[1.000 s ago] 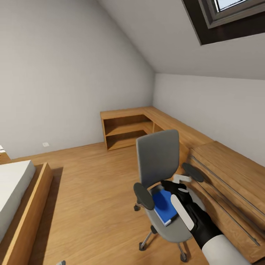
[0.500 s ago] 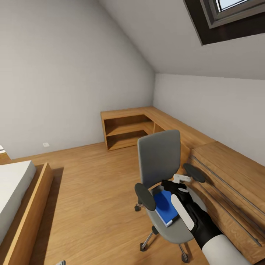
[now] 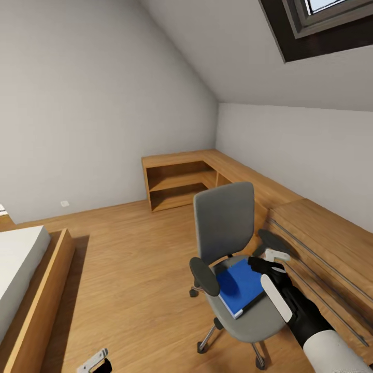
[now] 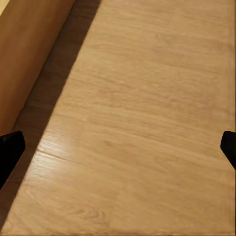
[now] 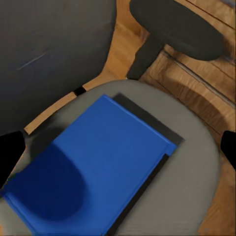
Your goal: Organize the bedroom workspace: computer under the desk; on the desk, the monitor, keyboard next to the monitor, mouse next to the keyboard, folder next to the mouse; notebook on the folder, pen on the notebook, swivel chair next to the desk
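Note:
A grey swivel chair stands on the wooden floor beside the long wooden desk. A blue folder lies flat on its seat, and in the right wrist view the folder has a dark flat edge showing under its far side. My right gripper hovers open just above the seat, between the folder and the chair's right armrest. In its own view the right gripper has fingertips far apart, holding nothing. My left gripper hangs low over bare floor, open.
A low open shelf unit fills the far corner and joins the desk along the right wall. A bed with a wooden frame stands at the left. Sloped ceiling and a skylight are overhead. Bare floor lies between bed and chair.
My right gripper has moved right, off the folder toward the right armrest, uncovering more of the folder. The left gripper has risen into the head view's bottom edge. The view shifted slightly.

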